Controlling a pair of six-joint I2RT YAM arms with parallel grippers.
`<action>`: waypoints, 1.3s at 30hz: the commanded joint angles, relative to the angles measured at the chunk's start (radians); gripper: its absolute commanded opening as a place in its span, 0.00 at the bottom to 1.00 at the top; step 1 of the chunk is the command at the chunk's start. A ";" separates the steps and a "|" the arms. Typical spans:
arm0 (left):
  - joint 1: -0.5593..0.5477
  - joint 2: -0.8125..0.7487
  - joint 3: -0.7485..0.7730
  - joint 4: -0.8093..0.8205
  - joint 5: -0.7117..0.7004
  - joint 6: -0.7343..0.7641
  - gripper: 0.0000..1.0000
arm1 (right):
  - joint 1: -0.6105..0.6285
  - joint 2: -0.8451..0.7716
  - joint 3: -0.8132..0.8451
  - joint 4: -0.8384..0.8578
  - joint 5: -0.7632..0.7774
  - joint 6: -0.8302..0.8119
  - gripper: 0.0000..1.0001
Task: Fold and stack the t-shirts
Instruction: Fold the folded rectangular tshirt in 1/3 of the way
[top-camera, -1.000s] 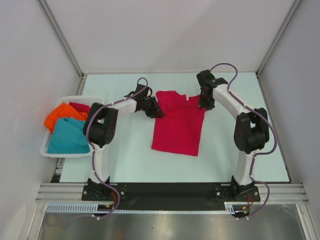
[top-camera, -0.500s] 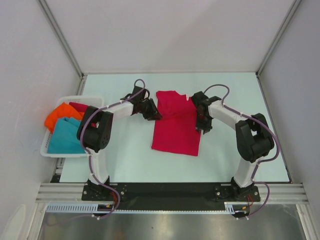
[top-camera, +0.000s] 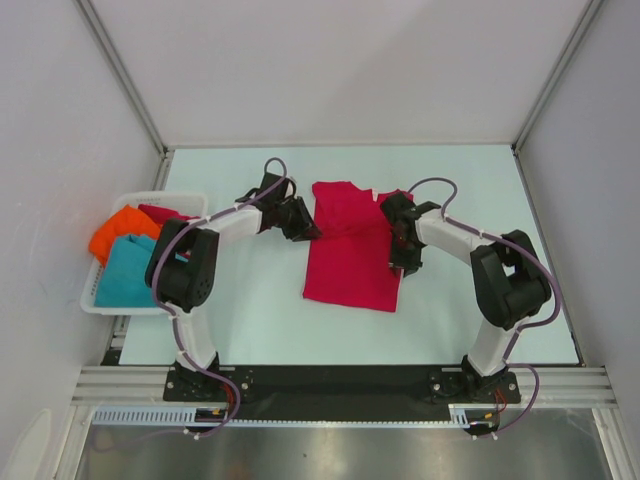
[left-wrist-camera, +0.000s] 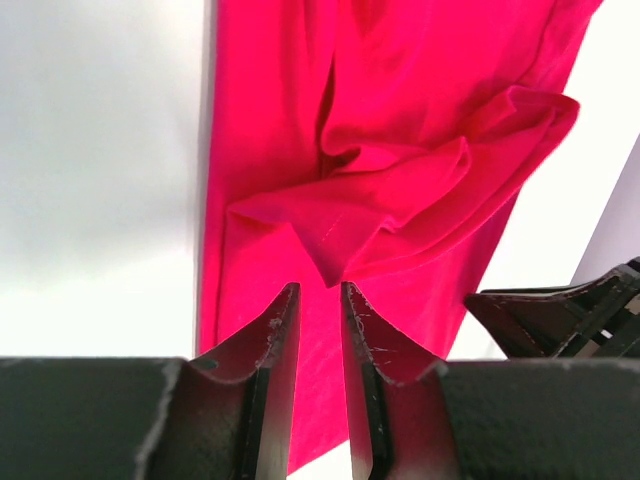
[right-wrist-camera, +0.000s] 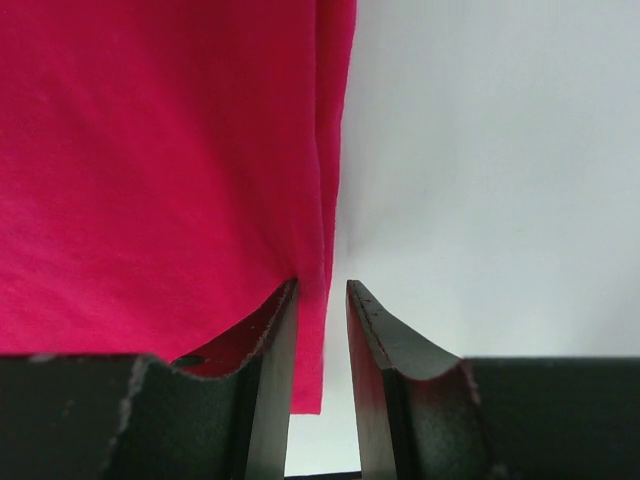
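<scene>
Left gripper (top-camera: 308, 229): its fingers (left-wrist-camera: 272, 345) stand only a narrow slot apart. The pointed tip of a bunched fold of the crimson t-shirt (top-camera: 352, 268) sits right at the mouth of that slot. I cannot tell whether the cloth is pinched or only touched. Seen from above, this gripper is at the shirt's 9 o'clock edge, up near the sleeve.

Right gripper (top-camera: 404, 266): the jaws are parted, and pale table (top-camera: 250, 310) shows through the gap. They straddle the shirt's 3 o'clock edge, with one finger (right-wrist-camera: 268, 350) over red cloth and the other over the table. The cloth there lies flat and is not clamped.

Edges and room: the shirt lies at the middle of the table, between the two arms. Table surface shows beyond it at 12 o'clock, toward the back wall, and at 6 o'clock, toward the arm bases. More surface shows at 3 o'clock past the right arm. At 9 o'clock, well apart from the shirt, the white basket (top-camera: 86, 300) sits on the table's left edge. It holds the orange t-shirt (top-camera: 118, 230), the teal t-shirt (top-camera: 135, 278) and another crimson one (top-camera: 160, 213).

Orientation: the shirt's long axis runs roughly from 12 to 6 — neck end at 12, hem at 6. Its 3 o'clock side is folded straight. The 9 o'clock sleeve is gathered inward into creases over the body.
</scene>
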 joint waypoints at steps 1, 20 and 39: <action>0.007 -0.048 0.021 0.002 -0.009 0.028 0.28 | 0.009 -0.041 -0.008 0.023 -0.006 0.020 0.31; 0.006 -0.215 -0.230 0.033 -0.029 0.025 0.28 | 0.029 -0.043 -0.077 0.080 -0.026 0.046 0.31; -0.003 -0.290 -0.355 0.074 -0.028 0.012 0.28 | 0.077 -0.081 -0.131 0.103 -0.012 0.084 0.26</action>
